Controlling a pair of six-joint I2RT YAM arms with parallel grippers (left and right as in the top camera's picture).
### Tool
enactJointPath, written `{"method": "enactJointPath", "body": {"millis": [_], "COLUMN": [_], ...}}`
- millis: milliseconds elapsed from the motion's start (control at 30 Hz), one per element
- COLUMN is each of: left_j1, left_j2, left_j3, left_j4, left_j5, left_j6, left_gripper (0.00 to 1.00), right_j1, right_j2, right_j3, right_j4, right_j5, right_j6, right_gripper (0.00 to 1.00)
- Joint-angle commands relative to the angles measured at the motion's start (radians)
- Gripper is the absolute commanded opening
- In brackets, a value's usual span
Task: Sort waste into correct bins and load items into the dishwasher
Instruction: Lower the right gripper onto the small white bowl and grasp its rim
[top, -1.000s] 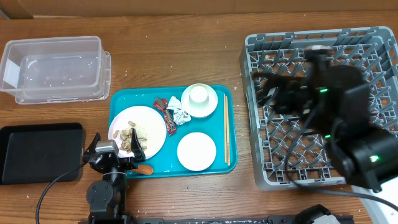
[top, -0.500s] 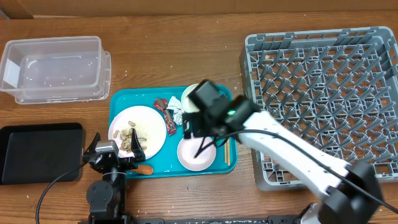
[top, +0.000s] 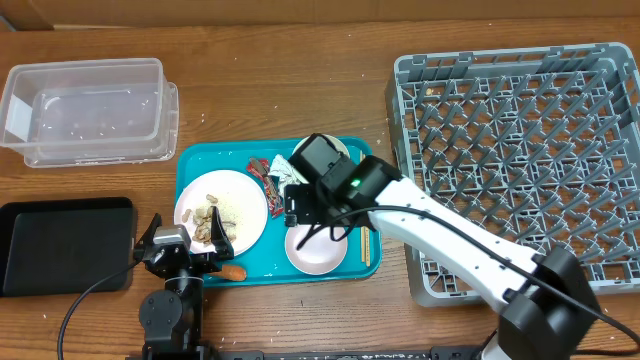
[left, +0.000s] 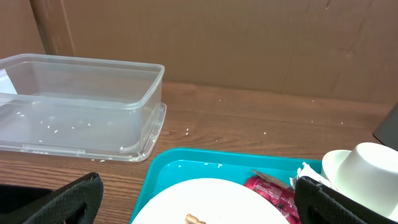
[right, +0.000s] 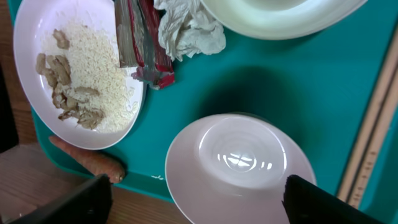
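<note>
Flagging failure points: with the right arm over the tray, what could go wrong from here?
The right jaws stand open over the small white dish, which lies flat and glossy: they may slip off its low rim. Pushed sideways, it could knock the chopsticks beside it. The carrot piece at the edge of the teal tray could roll off.

Teal rectangular serving tray (top: 195, 165): table centre.
Large white round plate (top: 245, 200): left on tray, bearing beige food scraps (top: 212, 222).
Crumpled red wrapper (top: 262, 172): just right of that plate.
Small white round plate (top: 315, 255): partly under the white right arm (top: 440, 232).
Grey plastic lattice dish rack (top: 500, 62): right of tray.
Clear plastic rectangular tub (top: 85, 110): upper left.
Shallow black rectangular tray (top: 60, 245): lower left.
</note>
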Motion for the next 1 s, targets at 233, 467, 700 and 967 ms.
{"method": "enactJointPath", "body": {"millis": [233,467,700,967], "left_j1": [0.003,0.003,0.003,0.003], "left_j2": [-0.012,-0.012,-0.012,-0.012], "left_j3": [-0.004,-0.004,-0.004,-0.004], "left_j4": [0.002,0.002,0.002,0.002], "left_j5": [0.002,0.002,0.002,0.002], "left_j6": [0.019,0.019,0.019,0.019], "left_gripper": [1.0,1.0,1.0,1.0], "right_j1": [0.063,0.071,0.09,0.09], "right_j2": [0.089,0.124,0.198,0.263], "right_j3": [0.03,0.029,0.029,0.029], "right_j4": [0.034,0.048,0.084,0.094], "right_j5": [0.018,0.047,0.021,0.021], "right_j6": [0.159,0.198,0.2,0.195], "right_gripper": [0.81,0.7,0.67,0.61]}}
